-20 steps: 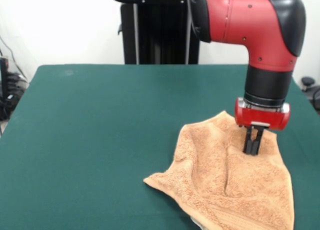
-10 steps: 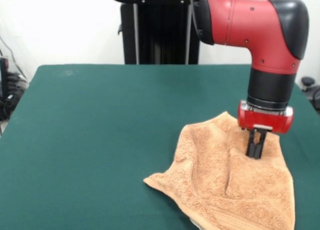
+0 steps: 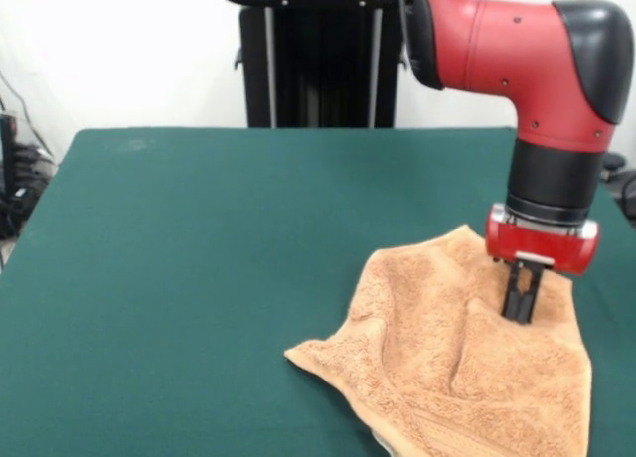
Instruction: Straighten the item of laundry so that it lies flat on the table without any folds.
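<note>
One towel [image 3: 462, 363] is all I have to deal with, an orange-tan terry square lying rumpled on the green worktop [image 3: 199, 248], directly under and around my claw [image 3: 521, 313]. From where the claw sits, the cloth spreads away toward the camera and out to the picture's left, ending in a raised corner. A long crease runs through it just beside the claw, and one far corner lies behind my wrist.

To do this step well, I judge I should drag slowly and low, pulling outward from the bulk of the cloth so the crease is drawn out rather than bunched up. Lifting too high would only make new folds. The pull should follow the line from the free corner to my grip.

As for the claw, its two dark fingers [image 3: 513, 296] stand nearly together, only a thin gap between them, with the tips sunk into the terry. It looks pinched shut on a small tuck of the towel, though the pile hides the tips themselves.
</note>
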`<state>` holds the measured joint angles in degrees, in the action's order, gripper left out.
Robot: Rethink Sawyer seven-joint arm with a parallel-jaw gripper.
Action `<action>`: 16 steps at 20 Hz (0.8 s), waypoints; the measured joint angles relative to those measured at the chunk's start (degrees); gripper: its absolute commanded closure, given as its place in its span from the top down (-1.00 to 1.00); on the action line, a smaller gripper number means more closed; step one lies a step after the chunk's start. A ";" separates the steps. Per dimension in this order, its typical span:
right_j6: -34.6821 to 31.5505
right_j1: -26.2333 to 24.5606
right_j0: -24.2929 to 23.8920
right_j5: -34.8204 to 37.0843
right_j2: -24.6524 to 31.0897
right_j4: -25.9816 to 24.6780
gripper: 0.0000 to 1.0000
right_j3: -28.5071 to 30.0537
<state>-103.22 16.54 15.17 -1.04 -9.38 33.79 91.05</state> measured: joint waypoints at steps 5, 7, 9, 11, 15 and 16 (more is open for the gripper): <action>-1.17 -0.53 1.29 -2.44 0.05 3.64 -1.00 0.00; -1.75 -0.68 1.71 -3.20 0.06 4.61 -1.00 0.00; -2.10 -0.81 2.02 -3.77 0.07 5.50 -1.00 0.00; -2.22 -0.86 2.14 -4.01 0.09 5.89 -1.00 0.00; -2.27 -0.96 2.35 -4.45 0.21 6.96 -1.00 -0.01; -2.27 -0.97 2.35 -4.50 0.26 7.13 -1.00 0.00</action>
<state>-105.49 15.57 17.52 -5.54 -9.12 40.92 91.05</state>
